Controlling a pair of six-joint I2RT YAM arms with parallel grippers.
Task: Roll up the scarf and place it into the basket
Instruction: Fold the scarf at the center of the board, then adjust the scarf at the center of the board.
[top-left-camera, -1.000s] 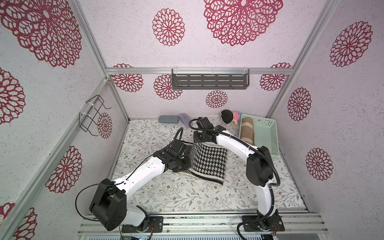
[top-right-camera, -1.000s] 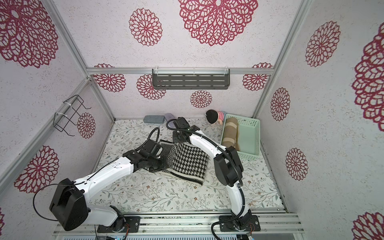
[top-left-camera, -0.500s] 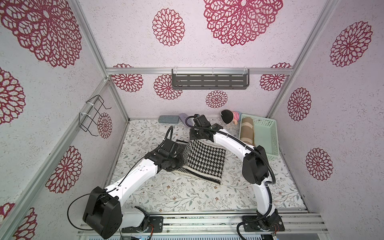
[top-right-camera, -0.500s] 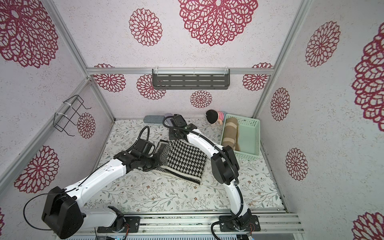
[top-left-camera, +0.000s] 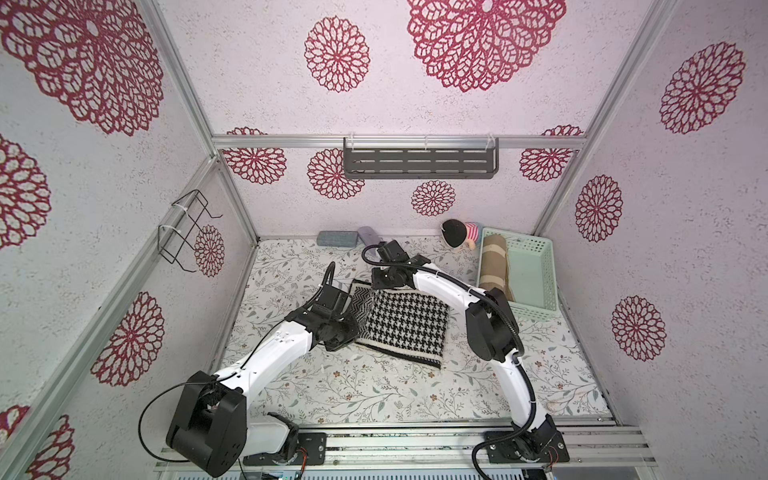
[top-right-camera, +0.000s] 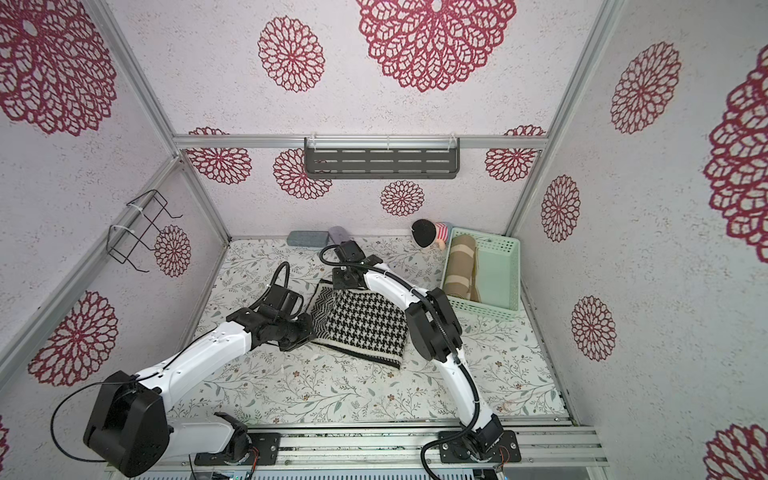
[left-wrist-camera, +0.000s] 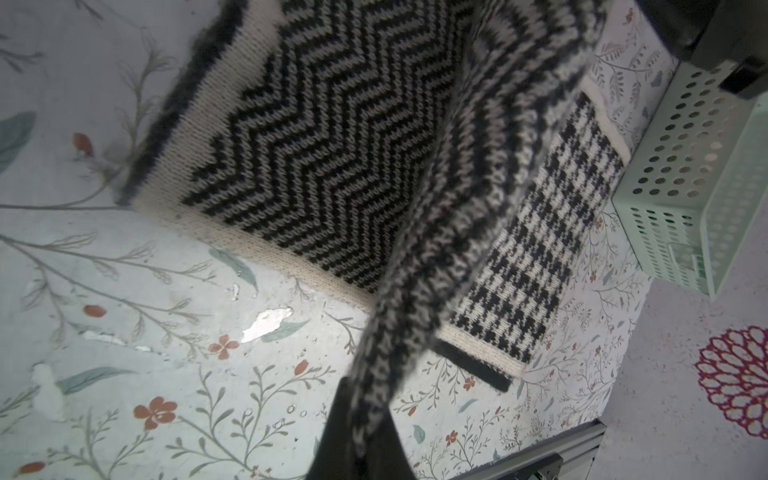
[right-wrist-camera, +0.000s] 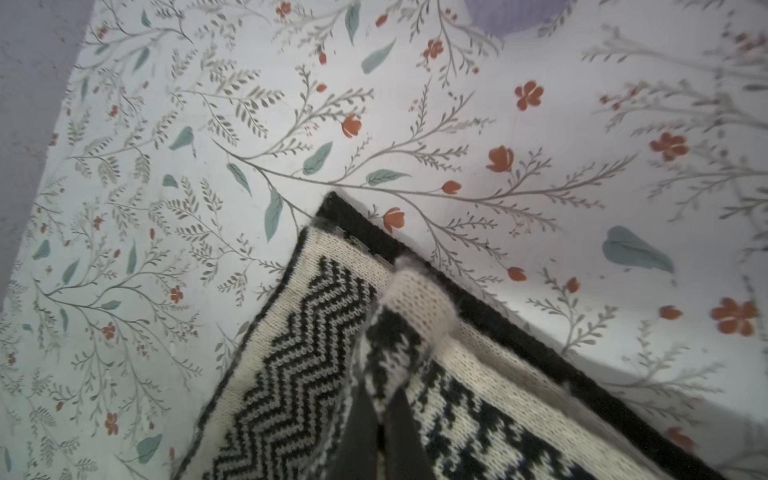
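Floral-print covering, chipped in spots, lines the table (top-left-camera: 374, 386) between pale walls stamped with crimson rosettes. Mid-table lies the scarf (top-left-camera: 405, 328), a thick knit folded into a rough rectangle. It shows houndstooth on top, chevron on the layer beneath, and a cream border edged in black. It rests apart from the basket (top-left-camera: 530, 270), a mint plastic box with perforated sides at the far right, where a brown striped roll (top-left-camera: 494, 266) lies along one wall. The left claw (left-wrist-camera: 365, 415) is clamped on a raised fold of the scarf, and the right claw (right-wrist-camera: 380, 415) pinches its cream edge. The right arm crosses between scarf and basket. A dark-headed plush doll (top-left-camera: 457, 233) and a grey block (top-left-camera: 337, 238) sit by the back wall.
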